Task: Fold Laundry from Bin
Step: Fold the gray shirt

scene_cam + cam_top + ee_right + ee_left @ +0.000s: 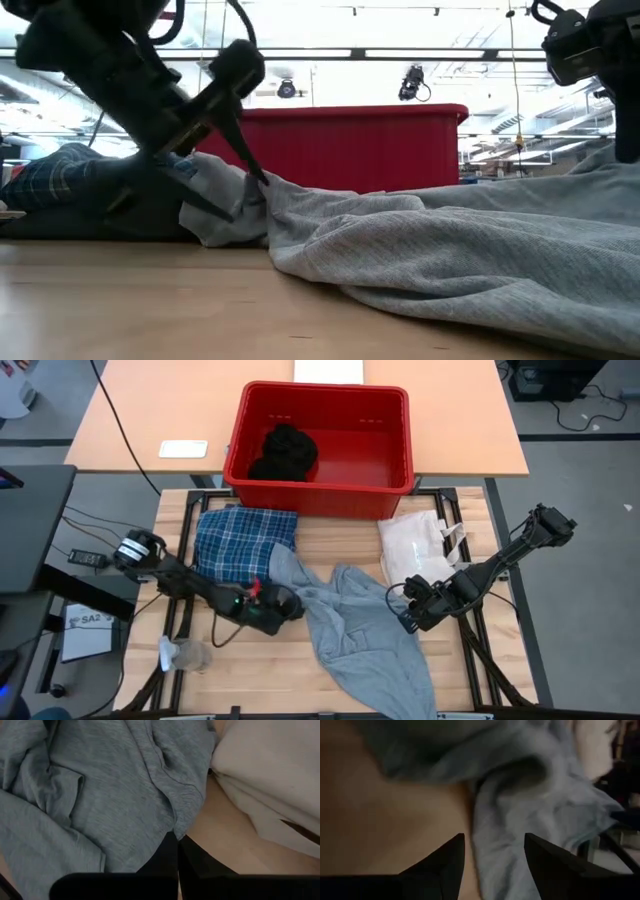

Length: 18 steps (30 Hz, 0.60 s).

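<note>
A light grey garment (360,620) lies spread and rumpled across the middle of the table (250,680). Left of it, a blue-and-white plaid shirt (235,540) lies folded, one grey end resting against it. The red bin (320,490) stands at the far edge with a black piece (285,452) inside. My left gripper (293,605) is low at the grey garment's left end, open, its fingers on either side of a cloth ridge (495,840). My right gripper (408,622) is shut over the garment's right hem (187,815), with no cloth visible between its fingers. My left gripper slants down from the table's left, its open fingers (250,160) astride a raised fold of the grey garment (275,195) that rests on the table. Whether the fingertips touch the cloth, I cannot tell.
A white fabric bag (415,545) lies at the far right of the table, close to my right gripper. A clear plastic spray bottle (185,653) sits at the near left corner. Bare wood shows along the near edge, left of the garment.
</note>
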### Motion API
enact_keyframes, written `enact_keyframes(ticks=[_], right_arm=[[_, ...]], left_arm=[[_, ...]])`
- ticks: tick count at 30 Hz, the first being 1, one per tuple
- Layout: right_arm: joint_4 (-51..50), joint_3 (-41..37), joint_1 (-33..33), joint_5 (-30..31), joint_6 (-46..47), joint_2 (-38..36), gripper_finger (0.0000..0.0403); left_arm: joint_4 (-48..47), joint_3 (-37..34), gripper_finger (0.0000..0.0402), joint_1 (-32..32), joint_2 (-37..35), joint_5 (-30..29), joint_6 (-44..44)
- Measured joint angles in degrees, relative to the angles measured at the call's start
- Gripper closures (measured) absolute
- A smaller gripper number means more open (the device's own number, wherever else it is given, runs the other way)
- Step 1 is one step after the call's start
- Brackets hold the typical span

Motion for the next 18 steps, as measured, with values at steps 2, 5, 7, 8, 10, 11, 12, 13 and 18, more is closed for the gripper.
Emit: enact_keyframes(ticks=[2,5,7,8,10,11,12,13,18], right_arm=[[0.19,-0.01,0.0,-0.08,0.0,-0.03,0.0403],[0.4,0.0,0.0,-0.08,-0.09,0.0,0.0403],[0.41,0.0,0.0,-0.08,-0.32,-0.02,0.0403],[0.42,0.0,0.0,0.01,-0.36,-0.02,0.0403],[0.41,0.0,0.0,0.27,-0.43,-0.02,0.0403],[0.44,0.0,0.0,0.35,-0.44,-0.02,0.0403],[0.48,0.0,0.0,0.33,-0.46,-0.02,0.0403],[0.52,0.0,0.0,0.35,-0.46,-0.02,0.0403],[1.15,0.0,0.24,0.99,-1.49,-0.02,0.0403]], left_arm=[[-2.52,1.8,0.0197,-0.38,1.33,-0.11,-3.03],[-3.83,4.64,0.0199,0.51,3.32,-0.43,-3.67],[-4.89,6.9,0.0199,1.66,4.26,-0.56,-1.72],[-5.71,8.23,0.0199,2.3,4.56,-0.66,-0.77],[-10.73,11.01,0.0199,3.5,5.11,-1.12,-0.02],[-14.28,12.48,0.02,4.05,5.43,-1.6,-0.19],[-17.79,13.65,0.02,4.53,5.58,-1.92,-0.73],[-20.91,14.62,0.02,5.09,5.6,-2.08,-1.15],[-24.26,15.9,0.02,7.52,5.49,-1.11,-1.27]])
